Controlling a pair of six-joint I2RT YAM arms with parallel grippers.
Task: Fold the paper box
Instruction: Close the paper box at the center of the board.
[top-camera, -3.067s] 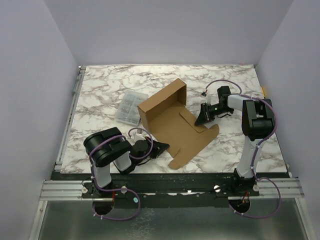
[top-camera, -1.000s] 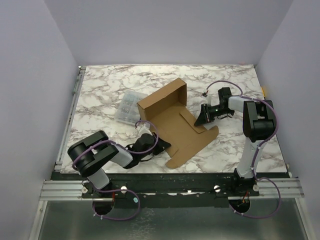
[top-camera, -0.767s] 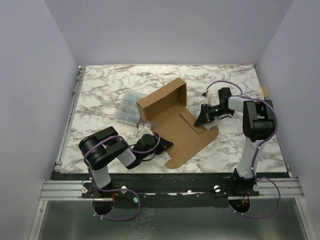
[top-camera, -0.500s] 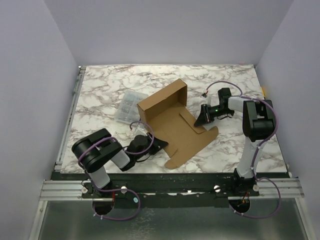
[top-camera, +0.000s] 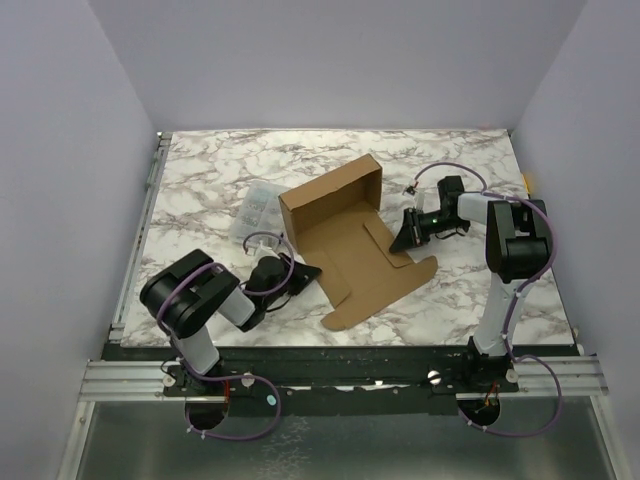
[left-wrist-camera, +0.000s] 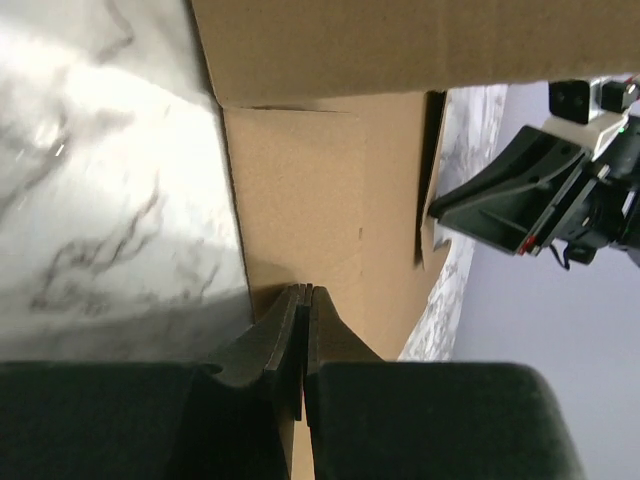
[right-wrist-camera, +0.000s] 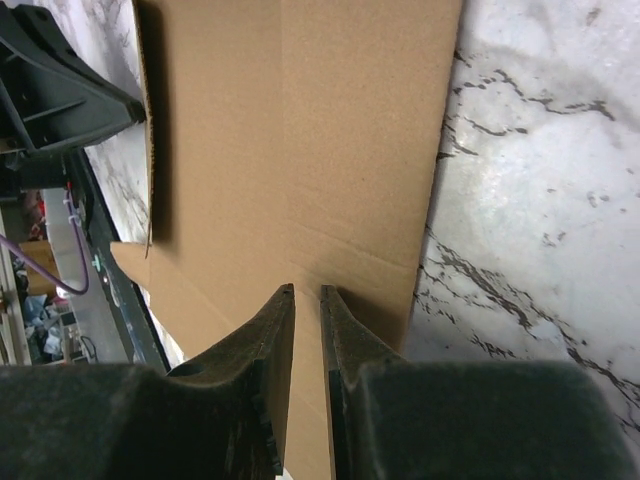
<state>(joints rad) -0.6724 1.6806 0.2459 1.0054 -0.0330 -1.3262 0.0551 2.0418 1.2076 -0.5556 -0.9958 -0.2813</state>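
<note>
From above, the paper box (top-camera: 350, 250) lies half-formed at the centre of the desk (top-camera: 200, 170), its far wall upright, with a clear compartment case (top-camera: 255, 208) just to its left. Left wrist: the left gripper (left-wrist-camera: 303, 290) is clenched on the box's near-left edge. Right wrist: the right gripper (right-wrist-camera: 303, 290), jaws narrowly apart, presses against the box's right flap.

1. paper box (top-camera: 355, 250): 1, brown cardboard.
2. clear plastic case (top-camera: 255, 212): 1.
3. arms: 2, left arm (top-camera: 200, 300) and right arm (top-camera: 515, 240).
4. fingers: 2 per arm, 4 total; left fingers (left-wrist-camera: 285, 335), right fingers (right-wrist-camera: 272, 340).
5. worktop (top-camera: 200, 170): 1, marble.
</note>
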